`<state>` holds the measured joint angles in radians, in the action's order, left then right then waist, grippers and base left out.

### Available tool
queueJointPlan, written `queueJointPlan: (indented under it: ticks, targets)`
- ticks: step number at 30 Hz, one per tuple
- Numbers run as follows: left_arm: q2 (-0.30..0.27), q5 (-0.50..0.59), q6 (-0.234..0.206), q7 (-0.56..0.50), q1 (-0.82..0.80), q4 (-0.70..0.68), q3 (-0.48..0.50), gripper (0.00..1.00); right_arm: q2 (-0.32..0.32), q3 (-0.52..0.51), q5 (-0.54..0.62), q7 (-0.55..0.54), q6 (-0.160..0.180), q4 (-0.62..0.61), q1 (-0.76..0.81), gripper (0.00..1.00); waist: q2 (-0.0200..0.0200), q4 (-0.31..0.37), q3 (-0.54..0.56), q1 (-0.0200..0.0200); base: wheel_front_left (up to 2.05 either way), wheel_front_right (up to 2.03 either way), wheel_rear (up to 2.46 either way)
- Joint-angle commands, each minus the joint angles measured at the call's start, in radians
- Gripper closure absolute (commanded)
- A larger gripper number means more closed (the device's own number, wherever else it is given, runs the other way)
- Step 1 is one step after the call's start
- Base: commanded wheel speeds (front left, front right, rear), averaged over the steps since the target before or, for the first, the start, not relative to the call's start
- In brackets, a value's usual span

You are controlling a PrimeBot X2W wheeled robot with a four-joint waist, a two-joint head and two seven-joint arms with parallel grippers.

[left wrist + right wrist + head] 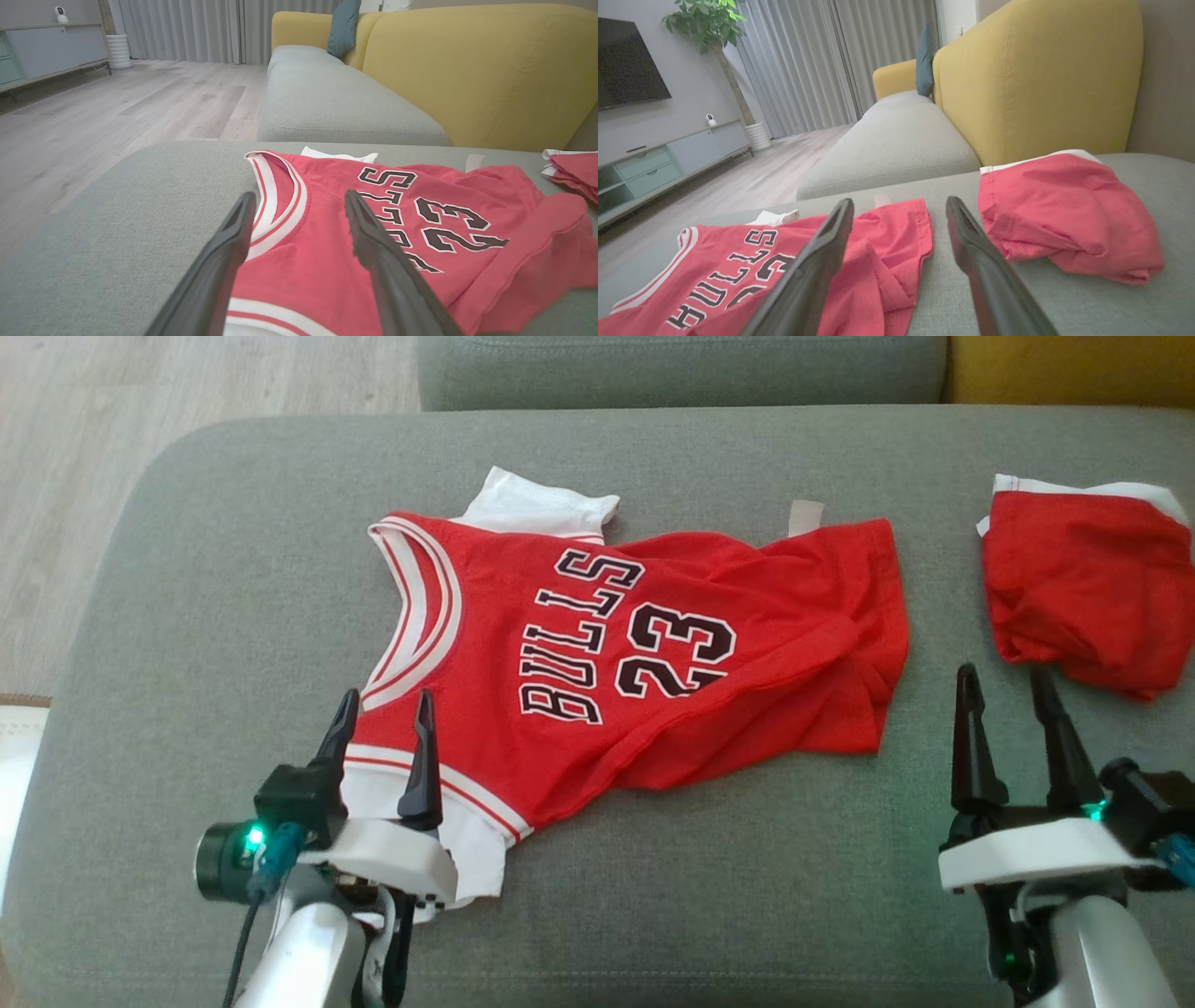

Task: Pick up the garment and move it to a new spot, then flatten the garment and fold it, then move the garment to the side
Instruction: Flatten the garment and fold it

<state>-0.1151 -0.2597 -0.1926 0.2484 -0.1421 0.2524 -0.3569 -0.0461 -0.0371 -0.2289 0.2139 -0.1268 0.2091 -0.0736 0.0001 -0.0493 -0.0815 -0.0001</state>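
While the jersey (653, 663) lies rumpled on the cushion (233, 569), its white-trimmed armhole under the left gripper (387, 702), jaws open and empty, its hem left of the right gripper (1001, 674), jaws also open, flattening looks in hand: next, pinch both ends, pull taut.

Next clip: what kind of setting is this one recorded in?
Most likely a home living room: a yellow-backed sofa with grey seat cushions, a wall-mounted TV above a low cabinet, and a potted plant beside floor-length curtains.
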Motion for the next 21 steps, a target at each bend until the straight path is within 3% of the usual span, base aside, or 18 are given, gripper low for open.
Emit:
queueJointPlan:
  ticks: [1,10,21]
  targets:
    - [-0.001,-0.005,0.005,0.013,-0.03,-0.024,0.035,0.0,-0.004,0.019,-0.004,-0.011,-0.004,-0.019,-0.015,0.0,-0.0001,-0.001,-0.004,0.0001,0.0,0.0,0.0]
    - [0.008,-0.001,0.018,0.013,-0.035,-0.004,0.028,0.0,-0.004,0.062,-0.025,-0.052,-0.004,0.014,-0.047,0.0,-0.0001,-0.007,-0.014,0.0001,0.0,0.0,0.0]
    - [0.02,0.007,0.038,0.013,-0.062,0.012,0.013,0.0,-0.004,0.118,-0.121,-0.137,-0.004,0.214,-0.219,0.0,-0.0001,-0.058,-0.065,0.0001,0.0,0.0,0.0]
